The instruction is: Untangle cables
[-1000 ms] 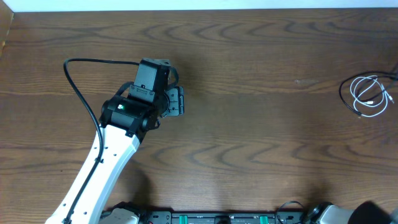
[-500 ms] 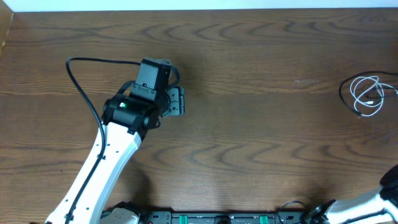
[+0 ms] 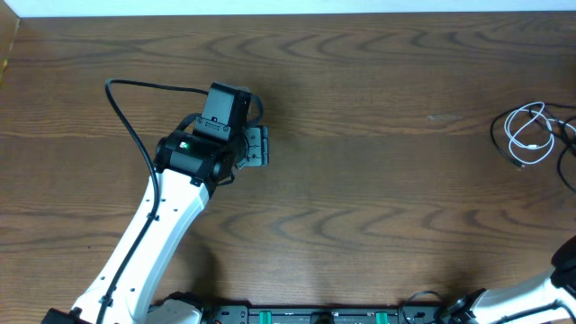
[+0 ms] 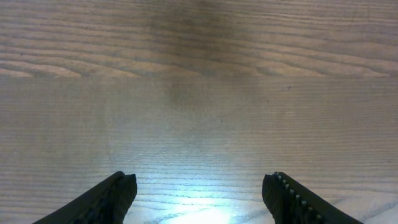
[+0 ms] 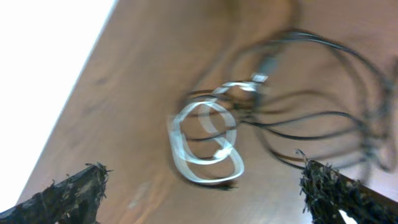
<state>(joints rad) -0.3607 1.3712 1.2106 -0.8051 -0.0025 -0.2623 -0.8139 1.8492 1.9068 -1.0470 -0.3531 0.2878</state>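
Note:
The cables lie tangled at the table's far right edge. The white cable [image 3: 531,135] is a small coil, and loops of the thin black cable [image 3: 496,137] run around it. In the right wrist view the white cable [image 5: 208,142] and the black cable [image 5: 314,118] look blurred, lying on the wood just ahead of my right gripper [image 5: 200,167]. That gripper is open wide and holds nothing. My left gripper [image 3: 257,146] hovers over bare wood at centre left, far from the cables. It is open [image 4: 200,180] with only table between its fingers.
The left arm [image 3: 171,207] reaches diagonally from the front edge, with its own thick black wire [image 3: 135,108] arching to its left. A bit of the right arm [image 3: 560,281] shows at the front right corner. A white wall strip borders the table's far edge [image 3: 288,7].
The right arm's white link has come into the front right corner. A black cable loop now spreads along the right edge beside the white coil. The left arm dipped slightly.

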